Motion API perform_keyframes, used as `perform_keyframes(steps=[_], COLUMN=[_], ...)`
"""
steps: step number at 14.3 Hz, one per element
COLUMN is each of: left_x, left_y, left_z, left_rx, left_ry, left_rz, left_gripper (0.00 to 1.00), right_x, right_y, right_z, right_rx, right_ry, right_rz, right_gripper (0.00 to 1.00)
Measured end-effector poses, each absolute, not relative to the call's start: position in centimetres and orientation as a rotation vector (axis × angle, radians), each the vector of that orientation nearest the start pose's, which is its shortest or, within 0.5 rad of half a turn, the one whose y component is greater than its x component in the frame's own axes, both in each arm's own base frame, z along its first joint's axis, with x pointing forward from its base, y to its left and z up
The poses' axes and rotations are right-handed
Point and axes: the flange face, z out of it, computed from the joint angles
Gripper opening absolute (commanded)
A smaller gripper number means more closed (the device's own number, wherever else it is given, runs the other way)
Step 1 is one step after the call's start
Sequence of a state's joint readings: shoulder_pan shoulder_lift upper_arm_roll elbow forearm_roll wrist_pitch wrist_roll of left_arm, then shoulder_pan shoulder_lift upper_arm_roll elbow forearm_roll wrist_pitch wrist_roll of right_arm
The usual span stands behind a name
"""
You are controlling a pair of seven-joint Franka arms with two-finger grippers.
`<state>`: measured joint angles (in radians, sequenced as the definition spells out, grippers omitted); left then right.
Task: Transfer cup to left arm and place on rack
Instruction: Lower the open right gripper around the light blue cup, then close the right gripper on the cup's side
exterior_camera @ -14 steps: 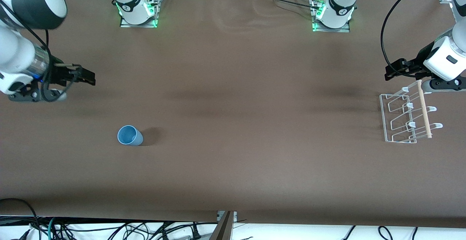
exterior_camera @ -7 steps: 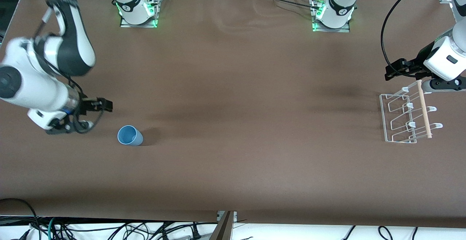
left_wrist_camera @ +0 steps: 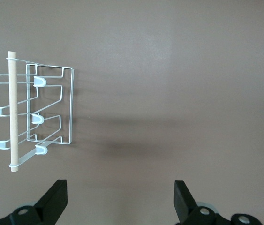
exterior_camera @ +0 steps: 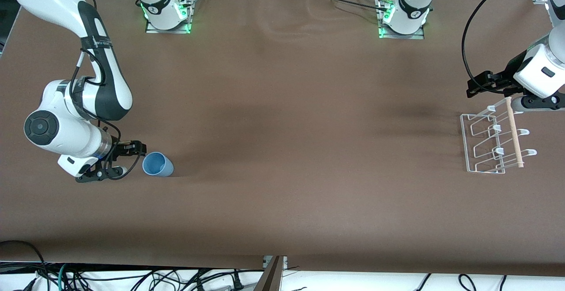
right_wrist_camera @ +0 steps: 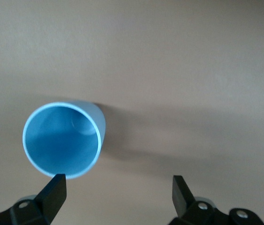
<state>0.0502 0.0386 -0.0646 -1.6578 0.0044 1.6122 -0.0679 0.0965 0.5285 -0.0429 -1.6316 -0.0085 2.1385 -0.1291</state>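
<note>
The light-blue cup point(exterior_camera: 157, 164) stands mouth up on the brown table, toward the right arm's end. My right gripper point(exterior_camera: 136, 149) is low beside it and open. In the right wrist view the cup point(right_wrist_camera: 61, 140) sits just ahead of one fingertip point(right_wrist_camera: 56, 186), outside the gap of the right gripper point(right_wrist_camera: 117, 190). The white wire rack point(exterior_camera: 490, 145) with its wooden dowel point(exterior_camera: 514, 133) stands at the left arm's end. My left gripper point(exterior_camera: 479, 85) waits, open and empty, over bare table next to the rack. The left wrist view shows the rack point(left_wrist_camera: 47, 112) ahead of the left gripper point(left_wrist_camera: 120, 194).
Both arm bases point(exterior_camera: 167, 15) point(exterior_camera: 401, 17) glow green along the table's robot edge. A black cable point(exterior_camera: 465, 39) loops above the table by the left arm. Loose cables point(exterior_camera: 132, 277) lie below the table's camera-side edge. The wide brown tabletop point(exterior_camera: 309, 158) lies between cup and rack.
The right arm swung toward the front camera and lowered, bringing its open gripper up beside the cup. The cup, the rack and the left arm have not moved.
</note>
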Motion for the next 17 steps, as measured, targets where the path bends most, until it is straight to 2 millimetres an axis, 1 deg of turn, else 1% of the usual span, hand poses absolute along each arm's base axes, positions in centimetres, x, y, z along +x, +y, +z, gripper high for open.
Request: perform_keyframes(steps=[3, 7, 8, 9, 10, 11, 12, 13, 14, 15, 16, 17], left_x=[56.5, 56.5, 56.5, 56.5, 56.5, 56.5, 56.5, 56.5, 56.5, 56.5, 56.5, 56.5], left_y=[-0.7, -0.7, -0.7, -0.7, -0.7, -0.7, -0.7, -0.7, -0.7, -0.7, -0.7, -0.7], left_z=[56.5, 56.5, 56.5, 56.5, 56.5, 56.5, 56.5, 56.5, 56.5, 56.5, 56.5, 56.5], left_rx=[-3.132, -3.132, -3.132, -3.132, -3.132, -3.132, -3.132, -3.132, -3.132, -3.132, -3.132, -3.132], left_ry=[-0.083, -0.083, -0.083, -0.083, -0.083, -0.083, -0.083, -0.083, -0.083, -0.083, -0.083, -0.083], left_rz=[0.132, 0.132, 0.132, 0.132, 0.132, 0.132, 0.132, 0.132, 0.132, 0.132, 0.132, 0.132], left_gripper=[1.00, 1.00, 1.00, 1.00, 1.00, 1.00, 1.00, 1.00, 1.00, 1.00, 1.00, 1.00], right_x=[68.6, 69.0, 69.0, 69.0, 69.0, 69.0, 69.1, 69.1, 69.1, 69.0, 69.0, 69.0], right_y=[4.5, 5.0, 5.2, 5.2, 5.2, 5.2, 5.2, 5.2, 5.2, 5.2, 5.3, 5.4], right_z=[29.6, 26.8, 26.4, 26.0, 25.6, 25.1, 24.6, 24.0, 23.4, 22.9, 22.5, 22.2], right_rx=[-3.155, -3.156, -3.156, -3.156, -3.156, -3.156, -3.156, -3.157, -3.157, -3.157, -3.157, -3.155], right_ry=[-0.305, -0.307, -0.308, -0.308, -0.309, -0.309, -0.310, -0.309, -0.308, -0.306, -0.306, -0.307], right_rz=[-0.023, -0.045, -0.047, -0.042, -0.034, -0.029, -0.034, -0.040, -0.036, -0.028, -0.021, -0.017], right_gripper=[1.00, 0.99, 0.98, 0.94, 0.85, 0.71, 0.47, 0.27, 0.19, 0.15, 0.02, 0.00])
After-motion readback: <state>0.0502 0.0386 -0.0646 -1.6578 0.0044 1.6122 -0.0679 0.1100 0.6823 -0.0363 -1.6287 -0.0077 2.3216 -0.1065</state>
